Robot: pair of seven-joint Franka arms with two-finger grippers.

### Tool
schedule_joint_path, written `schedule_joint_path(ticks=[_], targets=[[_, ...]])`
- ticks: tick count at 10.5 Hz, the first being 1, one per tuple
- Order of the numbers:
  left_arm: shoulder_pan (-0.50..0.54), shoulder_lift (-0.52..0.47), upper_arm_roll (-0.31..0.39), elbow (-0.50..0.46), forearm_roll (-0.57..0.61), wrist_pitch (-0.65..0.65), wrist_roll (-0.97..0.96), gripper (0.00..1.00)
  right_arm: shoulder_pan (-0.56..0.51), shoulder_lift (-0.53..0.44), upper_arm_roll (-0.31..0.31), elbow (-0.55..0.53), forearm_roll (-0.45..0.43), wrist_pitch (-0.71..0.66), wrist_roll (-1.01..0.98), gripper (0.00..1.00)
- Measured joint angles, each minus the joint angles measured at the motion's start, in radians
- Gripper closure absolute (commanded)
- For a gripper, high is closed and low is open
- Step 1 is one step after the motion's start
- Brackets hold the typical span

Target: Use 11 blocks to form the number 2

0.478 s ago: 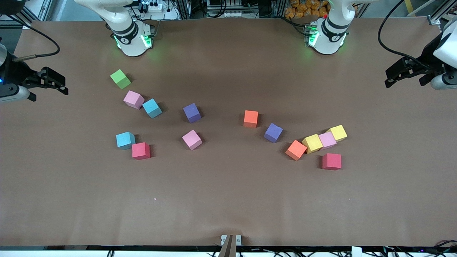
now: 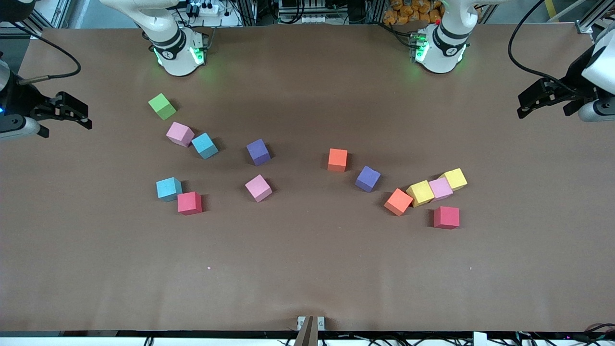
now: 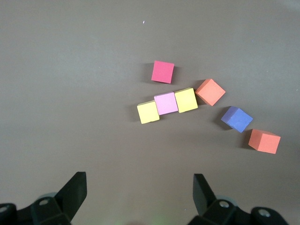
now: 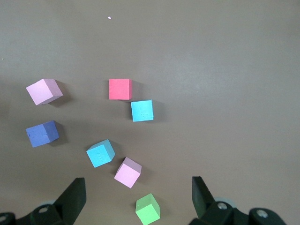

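Observation:
The blocks lie loose on the brown table in two groups; no number 2 is in view. Toward the right arm's end are a pink block, a light blue one, a purple one, another pink, another light blue and a red one. Toward the left arm's end are orange, purple, orange, a yellow-pink-yellow row and red. My right gripper hangs open and empty over its table end. My left gripper does the same.
A green cube sits nearest the right arm's base, beside the pink block. The left arm's base stands at the table's back edge. A wide bare strip of table runs along the edge nearest the front camera.
Both grippers have shifted only very slightly at the table ends. No block has moved.

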Motion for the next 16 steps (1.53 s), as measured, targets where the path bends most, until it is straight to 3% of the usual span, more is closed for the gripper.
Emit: schedule_joint_path(ticks=[3, 6, 9, 12, 16], targets=[[-0.088, 0.094, -0.046, -0.010, -0.002, 0.007, -0.033, 0.00, -0.026, 0.016, -0.004, 0.000, 0.001, 0.000, 0.056, 0.00], [-0.255, 0.262, -0.068, -0.030, -0.004, 0.127, -0.175, 0.00, -0.109, 0.089, -0.011, -0.005, 0.064, 0.001, -0.043, 0.00], [-0.420, 0.410, -0.073, -0.041, -0.004, 0.232, -0.387, 0.00, -0.052, 0.175, 0.002, -0.028, 0.074, 0.096, -0.047, 0.00], [-0.523, 0.508, -0.076, -0.065, -0.005, 0.384, -0.554, 0.00, 0.038, 0.276, 0.004, -0.061, 0.073, 0.219, -0.038, 0.00], [-0.549, 0.538, -0.076, -0.172, -0.005, 0.583, -0.614, 0.00, 0.062, 0.400, 0.004, -0.130, 0.073, 0.392, 0.021, 0.00]])
